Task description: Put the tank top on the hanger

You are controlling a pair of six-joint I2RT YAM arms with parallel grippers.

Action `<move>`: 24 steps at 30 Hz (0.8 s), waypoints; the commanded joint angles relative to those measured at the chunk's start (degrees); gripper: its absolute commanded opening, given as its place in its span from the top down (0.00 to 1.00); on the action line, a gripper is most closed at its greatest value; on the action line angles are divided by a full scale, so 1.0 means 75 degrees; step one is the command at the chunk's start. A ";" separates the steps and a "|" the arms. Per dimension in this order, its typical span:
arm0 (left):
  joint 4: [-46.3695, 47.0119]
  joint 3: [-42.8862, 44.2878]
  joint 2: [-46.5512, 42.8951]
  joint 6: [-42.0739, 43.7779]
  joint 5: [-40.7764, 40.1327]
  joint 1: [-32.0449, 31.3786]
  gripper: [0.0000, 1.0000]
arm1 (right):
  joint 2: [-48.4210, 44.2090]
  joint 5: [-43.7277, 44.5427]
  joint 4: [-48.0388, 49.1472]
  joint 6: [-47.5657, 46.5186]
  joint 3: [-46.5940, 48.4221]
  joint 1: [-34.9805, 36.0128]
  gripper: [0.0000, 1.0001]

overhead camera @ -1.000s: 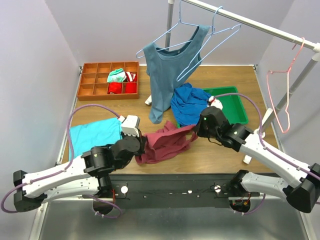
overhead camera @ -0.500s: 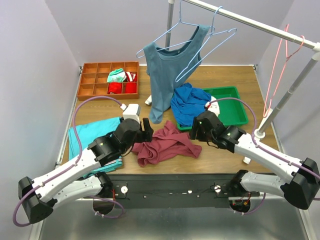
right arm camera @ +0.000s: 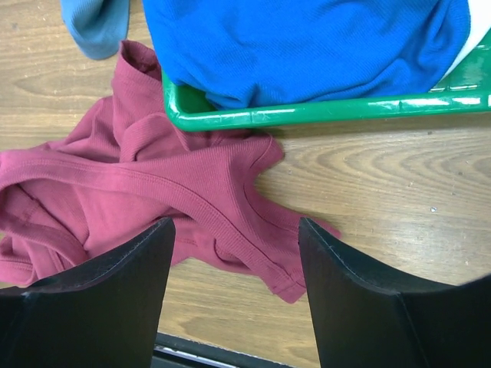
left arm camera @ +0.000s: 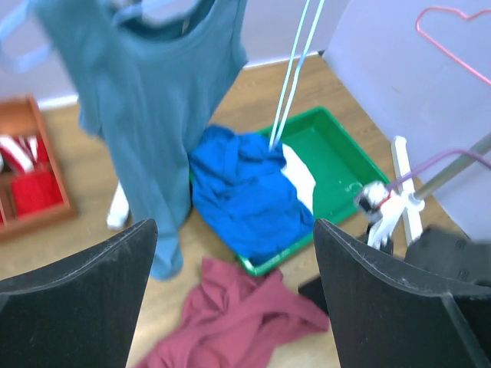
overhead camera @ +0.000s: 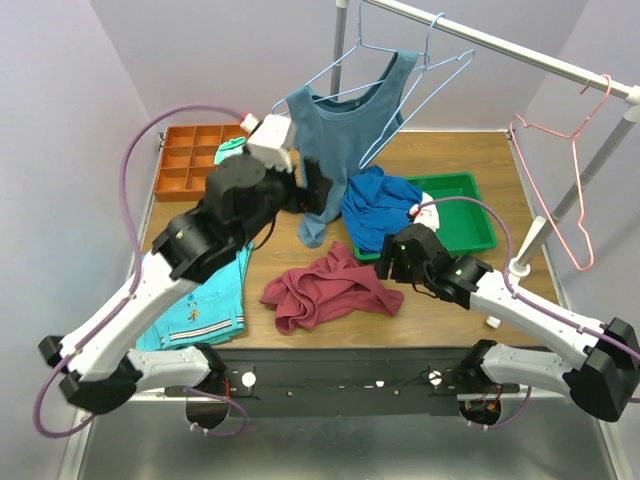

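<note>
Both claws are empty. The left claw (left arm camera: 235, 230) is raised with its fingers wide apart, facing the hanging clothes. The right claw (right arm camera: 235, 222) is low over the table (overhead camera: 450, 160), also spread, gripping nothing.

The maroon sleeveless knit tank top (overhead camera: 330, 292) lies crumpled on the table near the front edge, between the arms. Its upper edge touches the corner of the green plastic tray (overhead camera: 470, 215), under the overhang of the bright blue garment (overhead camera: 375, 205).

The thin light-blue wire hanger (left arm camera: 292, 77) is bare. It hangs tilted by its hook from the metal rail (overhead camera: 520, 50), just beside the slate-blue tank top (overhead camera: 340, 130).

Risks, as I read it:
- The hanger hangs free, so any push will swing it or knock it off the rail.
- A left claw reach could snag the slate-blue top instead.
- A grab into the heap could pinch stacked layers, so the neck hole would not open for the wire.
- Lifting near the tray may drag the blue garment along.

Orientation: the heap's long axis runs roughly left to right in the top view. The right wrist view shows bound scoop edges and a strap at its right end, so the strap end probably points right. I can't tell where the hem is.
</note>
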 commanded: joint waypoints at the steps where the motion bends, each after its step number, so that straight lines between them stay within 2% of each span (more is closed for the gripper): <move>1: -0.0190 0.2180 0.1637 0.1531 0.0554 0.0177 0.09 | 0.0089 -0.0165 0.0211 -0.0079 -0.0164 -0.0005 0.27; 5: -0.0249 0.3685 0.2810 0.2457 0.1537 0.0447 0.09 | 0.0031 -0.0247 0.0165 -0.0056 -0.0211 0.0006 0.27; 10: -0.0670 0.5663 0.4310 0.2764 0.2920 0.0822 0.15 | -0.0191 -0.0352 0.0211 -0.0067 -0.0339 0.0006 0.27; 13: -0.0811 0.6368 0.4990 0.2952 0.3518 0.0822 0.17 | -0.0285 -0.0411 0.0188 -0.0044 -0.0375 -0.0005 0.27; 16: -0.0753 0.6710 0.5529 0.2882 0.3613 0.0822 0.17 | -0.0344 -0.0435 0.0141 -0.0020 -0.0363 -0.0005 0.27; 24: -0.0215 0.6840 0.6455 0.2858 0.2793 0.0834 0.20 | -0.0601 -0.0493 0.0047 0.0085 -0.0410 -0.0005 0.27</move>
